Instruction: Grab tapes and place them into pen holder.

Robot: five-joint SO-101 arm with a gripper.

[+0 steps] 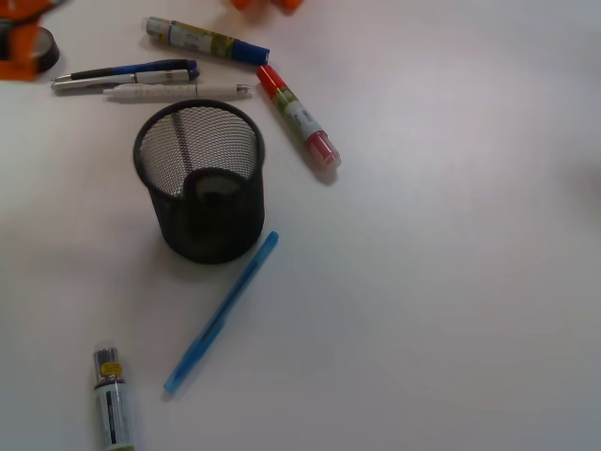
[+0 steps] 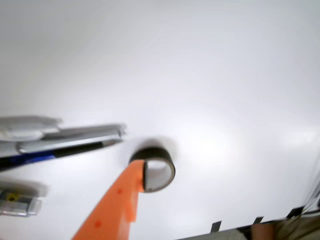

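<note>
One black tape roll (image 2: 159,169) sits against the orange end effector (image 2: 131,186) finger above the white table (image 2: 210,75); whether it is gripped cannot be told. Another roll (image 1: 218,186) lies inside the mesh pen holder (image 1: 199,183). Marker labels are unreadable.

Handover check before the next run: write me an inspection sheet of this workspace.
Surface: white tabletop, no spills seen.
Job's things: black wire-mesh pen holder upright; a rounded shape with a pale centre shows through its mesh, possibly a roll. Black tape roll with pale core lies on the table against the gripper's finger.
Clutter: blue-capped marker, red-capped marker, dark and white pens, light blue pen, yellow-labelled marker.
Grippers: orange gripper at the roll; grasp unclear.
Cables: nothing seen.
Surroundings: blurred dark edge at the wrist view's lower right, unidentifiable.
</note>
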